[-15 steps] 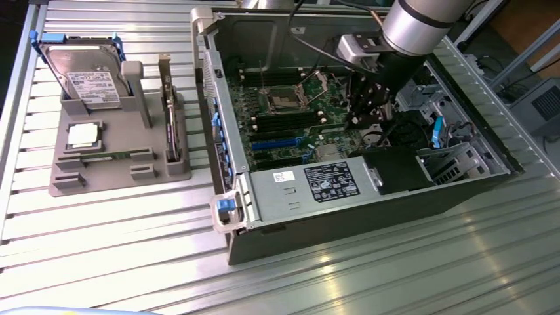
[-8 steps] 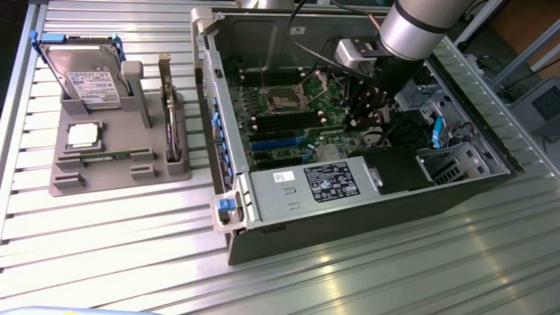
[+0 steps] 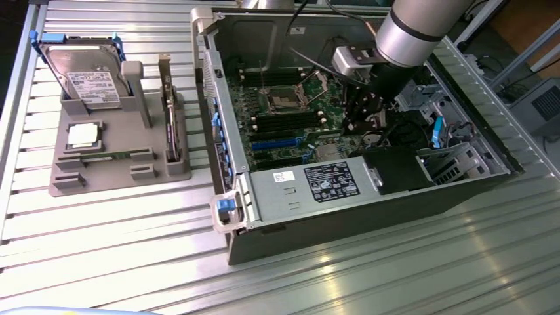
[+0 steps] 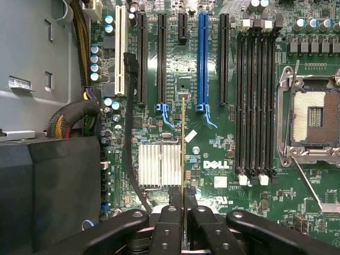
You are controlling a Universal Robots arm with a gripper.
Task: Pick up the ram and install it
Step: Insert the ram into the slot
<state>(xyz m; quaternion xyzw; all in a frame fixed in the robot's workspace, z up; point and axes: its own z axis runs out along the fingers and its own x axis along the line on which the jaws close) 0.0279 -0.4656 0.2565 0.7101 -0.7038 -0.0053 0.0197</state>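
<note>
jaws clamp ram (image 4: 183, 143) edge-on | above motherboard (image 4: 223, 175) | memory slots (image 4: 255, 106) apart

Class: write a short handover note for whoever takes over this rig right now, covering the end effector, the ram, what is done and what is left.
End effector: shut on the ram, seen edge-on.
Position: inside the open computer case, held above the motherboard.
Done: ram picked up.
Left: installing it; the four black memory slots are empty, and the ram is off to one side of them.
</note>
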